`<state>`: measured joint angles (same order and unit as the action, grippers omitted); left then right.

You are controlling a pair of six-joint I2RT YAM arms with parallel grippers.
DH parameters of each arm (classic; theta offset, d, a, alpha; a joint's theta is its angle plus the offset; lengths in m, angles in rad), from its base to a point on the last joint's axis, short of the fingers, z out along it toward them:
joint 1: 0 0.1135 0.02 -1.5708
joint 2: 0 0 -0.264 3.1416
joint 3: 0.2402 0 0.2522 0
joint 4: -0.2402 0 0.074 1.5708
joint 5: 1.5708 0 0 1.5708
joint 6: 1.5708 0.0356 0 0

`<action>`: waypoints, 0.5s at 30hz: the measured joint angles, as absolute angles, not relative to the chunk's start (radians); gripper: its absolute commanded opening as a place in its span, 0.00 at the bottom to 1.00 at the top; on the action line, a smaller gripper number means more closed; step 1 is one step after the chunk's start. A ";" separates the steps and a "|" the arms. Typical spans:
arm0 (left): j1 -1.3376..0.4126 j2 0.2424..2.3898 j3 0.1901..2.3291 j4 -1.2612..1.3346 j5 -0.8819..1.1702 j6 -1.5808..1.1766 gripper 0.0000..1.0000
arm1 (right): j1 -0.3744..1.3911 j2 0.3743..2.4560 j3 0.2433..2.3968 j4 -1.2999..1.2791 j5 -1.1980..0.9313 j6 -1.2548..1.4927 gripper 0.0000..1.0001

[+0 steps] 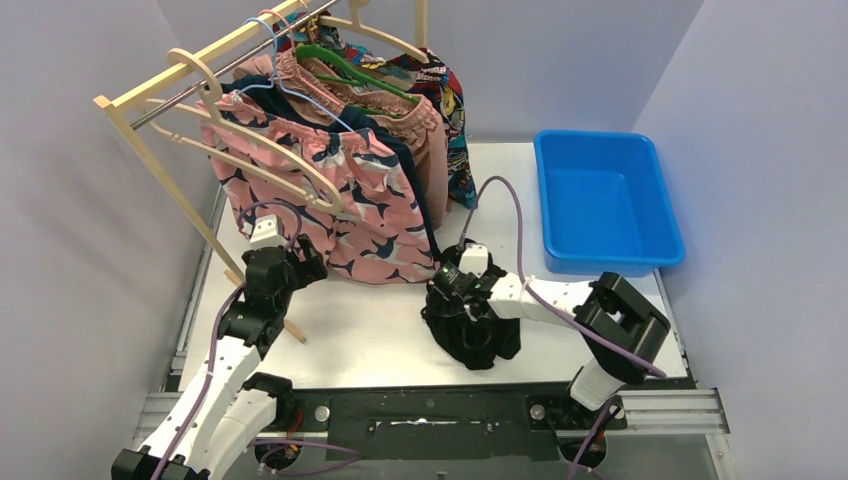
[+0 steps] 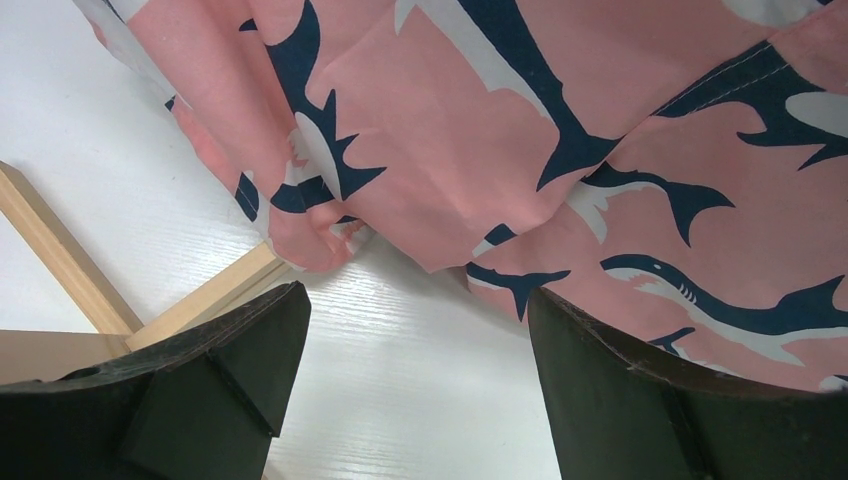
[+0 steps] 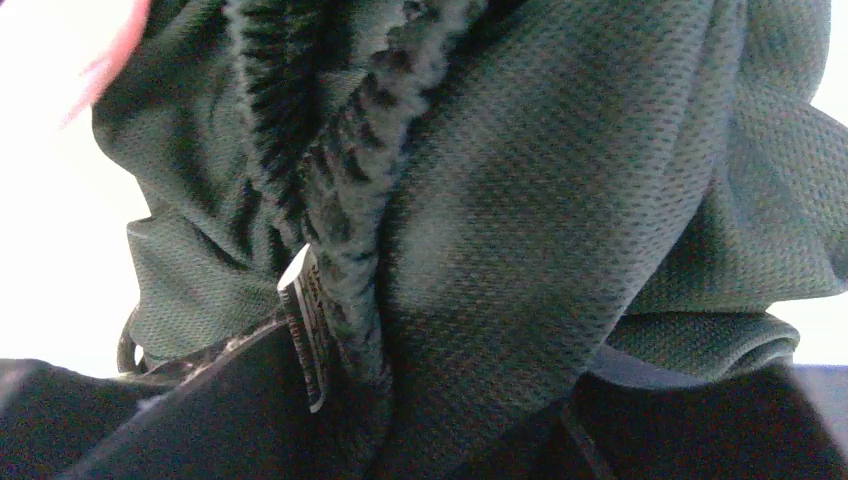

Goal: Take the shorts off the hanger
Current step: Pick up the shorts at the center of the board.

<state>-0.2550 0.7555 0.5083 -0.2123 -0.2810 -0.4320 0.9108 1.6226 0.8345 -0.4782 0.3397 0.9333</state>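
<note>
Left gripper (image 1: 300, 262), jaws wide, sits at the hem of the pink shorts (image 1: 350, 195) hanging on the rack (image 1: 150, 90). Right gripper (image 1: 452, 290) is against black shorts (image 1: 480, 335) heaped on the worktop (image 1: 370, 330); whether it grips them I cannot tell.

even bright overhead light, soft shadows; blown-out white behind close, dim black shorts (image 3: 560, 200)
</note>
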 measured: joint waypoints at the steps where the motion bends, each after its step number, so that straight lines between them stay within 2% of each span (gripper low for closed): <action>1: -0.255 0.755 0.508 -0.212 -0.281 -0.432 0.80 | 0.913 1.637 0.852 -0.460 0.346 0.923 0.36; 3: -0.254 0.755 0.506 -0.212 -0.281 -0.432 0.80 | 0.918 1.646 0.857 -0.442 0.350 0.913 0.16; 7: -0.254 0.755 0.505 -0.212 -0.281 -0.432 0.80 | 0.918 1.615 0.847 -0.405 0.351 0.900 0.00; 15: -0.254 0.755 0.505 -0.212 -0.281 -0.431 0.80 | 0.932 1.576 0.855 -0.505 0.412 0.883 0.00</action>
